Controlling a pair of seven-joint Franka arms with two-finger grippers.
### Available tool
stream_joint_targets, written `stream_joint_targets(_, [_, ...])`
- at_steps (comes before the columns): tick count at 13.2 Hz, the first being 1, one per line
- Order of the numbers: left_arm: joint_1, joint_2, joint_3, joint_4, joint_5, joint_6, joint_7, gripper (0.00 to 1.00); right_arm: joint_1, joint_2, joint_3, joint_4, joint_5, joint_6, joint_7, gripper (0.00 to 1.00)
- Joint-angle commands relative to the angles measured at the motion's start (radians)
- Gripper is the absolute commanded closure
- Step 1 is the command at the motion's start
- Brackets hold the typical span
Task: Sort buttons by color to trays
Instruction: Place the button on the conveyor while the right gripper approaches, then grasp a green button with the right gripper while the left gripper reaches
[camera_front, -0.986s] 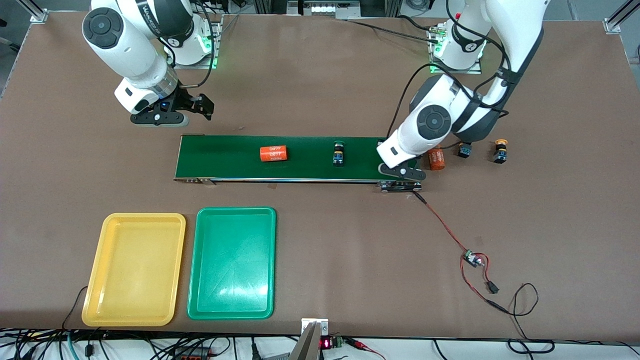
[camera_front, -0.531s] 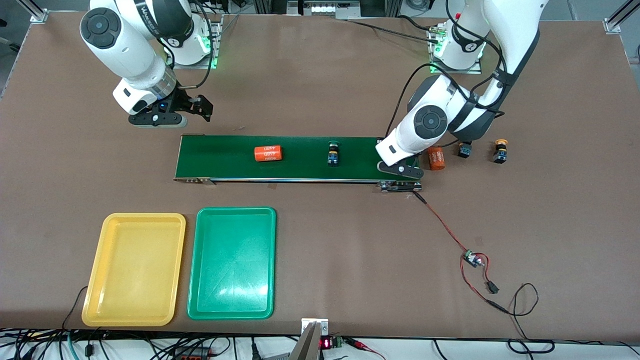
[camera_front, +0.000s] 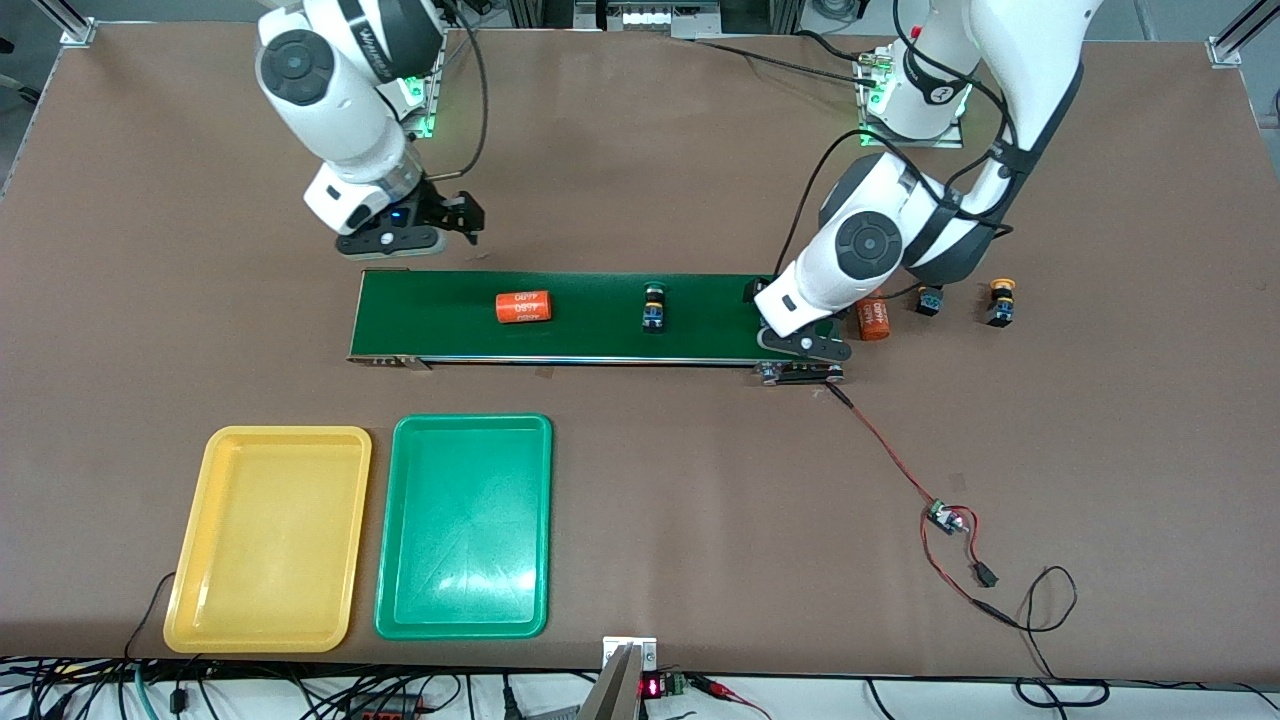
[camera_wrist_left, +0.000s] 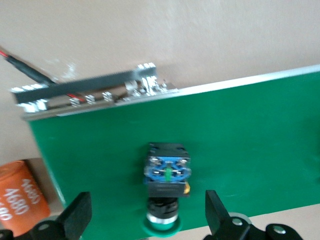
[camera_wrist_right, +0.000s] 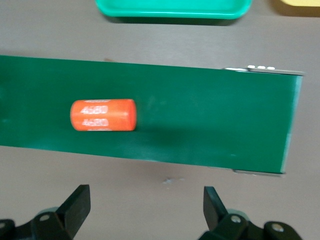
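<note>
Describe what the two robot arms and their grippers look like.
Both arms are glossy white with rounded joints capped by dark grey discs. The left arm has black cables looped around it; the right arm carries dark lettering and one black cable. The left gripper and right gripper are black, with two black fingers each. Green lights glow at both bases.

white "4680" on orange cylinder (camera_wrist_right: 103, 115) lying on green conveyor belt (camera_wrist_right: 210, 120)

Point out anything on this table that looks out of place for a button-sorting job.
Two orange cylinders sit among the buttons: one lies on the conveyor belt, another on the table past the belt's end, by the left claw. Neither matches the yellow tray or the green tray. Both trays hold nothing.
</note>
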Motion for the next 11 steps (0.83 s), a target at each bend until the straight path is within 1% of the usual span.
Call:
stream_joint_targets(1, [0.097,-0.121,-0.002,-0.001,-0.021,-0.077,0.011,0.00,0.065,0.059,-0.002,0.018,0.008,0.074,0.093,0.00])
stream_joint_targets(2, [0.150,-0.134,-0.002,-0.001,-0.020,-0.079,0.010,0.00,0.100,0.079,-0.003,0.032,-0.004,0.095,0.157,0.00])
stream_joint_targets(4, [0.247,-0.134,0.009,-0.006,-0.007,-0.079,0.011,0.00,0.127,0.168,-0.003,0.105,-0.055,0.089,0.168,0.00])
stream_joint_targets(5, [0.289,-0.128,0.012,-0.012,-0.006,-0.079,0.019,0.00,0.142,0.190,-0.003,0.127,-0.076,0.088,0.171,0.00])
stream_joint_targets(6, [0.338,-0.126,0.012,-0.022,-0.004,-0.080,0.072,0.00,0.160,0.214,-0.003,0.145,-0.084,0.086,0.173,0.00])
stream_joint_targets(8, [0.419,-0.126,0.012,-0.053,-0.006,-0.093,0.279,0.00,0.161,0.248,-0.003,0.184,-0.084,0.085,0.261,0.00])
stream_joint_targets(9, [0.439,-0.126,0.012,-0.067,-0.006,-0.093,0.359,0.00,0.162,0.266,-0.003,0.205,-0.086,0.079,0.314,0.00])
stream_joint_targets(11, [0.462,-0.126,0.012,-0.113,-0.004,-0.090,0.439,0.00,0.162,0.306,-0.003,0.260,-0.087,0.045,0.401,0.00])
